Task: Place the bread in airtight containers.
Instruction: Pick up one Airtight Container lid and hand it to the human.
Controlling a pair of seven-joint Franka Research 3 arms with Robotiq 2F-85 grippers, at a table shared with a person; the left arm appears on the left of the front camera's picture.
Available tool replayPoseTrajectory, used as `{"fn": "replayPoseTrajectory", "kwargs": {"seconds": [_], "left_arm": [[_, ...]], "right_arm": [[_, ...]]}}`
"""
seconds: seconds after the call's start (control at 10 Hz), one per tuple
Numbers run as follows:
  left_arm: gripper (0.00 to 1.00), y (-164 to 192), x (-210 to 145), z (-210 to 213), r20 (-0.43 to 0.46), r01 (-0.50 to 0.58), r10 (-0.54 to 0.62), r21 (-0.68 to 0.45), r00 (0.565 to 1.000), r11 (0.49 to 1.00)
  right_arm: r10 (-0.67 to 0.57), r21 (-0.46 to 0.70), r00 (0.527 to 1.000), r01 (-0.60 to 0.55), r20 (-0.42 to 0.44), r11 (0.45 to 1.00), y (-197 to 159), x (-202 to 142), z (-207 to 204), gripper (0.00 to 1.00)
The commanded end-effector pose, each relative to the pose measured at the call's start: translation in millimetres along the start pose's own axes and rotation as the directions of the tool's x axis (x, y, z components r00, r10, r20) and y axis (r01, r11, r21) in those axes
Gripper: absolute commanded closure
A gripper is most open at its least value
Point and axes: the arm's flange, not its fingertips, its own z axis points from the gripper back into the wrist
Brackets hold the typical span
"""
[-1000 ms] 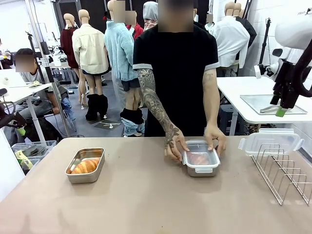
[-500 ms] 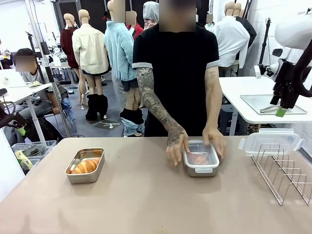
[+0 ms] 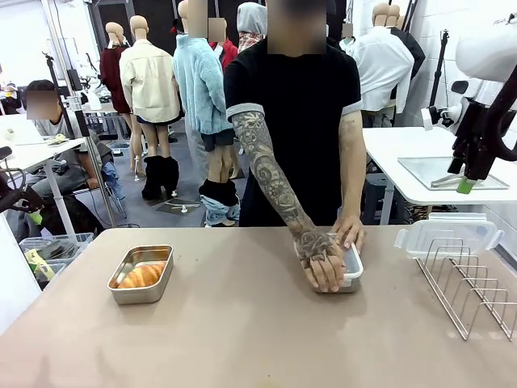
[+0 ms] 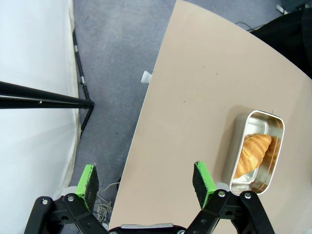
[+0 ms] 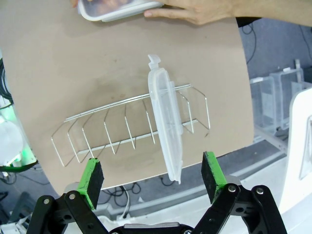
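Croissant [image 4: 253, 153] in the open steel pan [image 4: 273, 119] lies beside and beyond the left gripper [image 4: 146, 181], whose green pads stand wide apart, holding nothing, off the table [image 3: 242, 323] edge. The right gripper [image 5: 152, 179], likewise spread and empty, hangs above the wire rack [image 5: 122, 129], where a clear lid [image 5: 165, 126] stands on edge. Left of that rack, the person's hands [image 3: 323, 259] press flat on the lidded container [image 3: 354, 271], one on top, one at its far side. Farther left of the rack, the croissant looks golden-brown, ridged and crescent-shaped.
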Motion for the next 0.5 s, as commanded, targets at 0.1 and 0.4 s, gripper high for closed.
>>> {"fn": "replayPoseTrajectory", "kwargs": {"seconds": [0.1, 0.4], "left_arm": [[0.0, 1.6, -2.6, 0.9, 0.005, 0.002, -0.002, 0.022, 1.0, 1.0], [0.0, 1.6, -2.6, 0.9, 0.005, 0.002, -0.002, 0.022, 1.0, 1.0]], "right_arm": [[0.007, -0.001, 1.0, -0.007, -0.004, 1.0, -1.2, -0.6, -0.7, 0.0], [0.007, -0.001, 1.0, -0.007, -0.004, 1.0, -1.2, -0.6, -0.7, 0.0]]}}
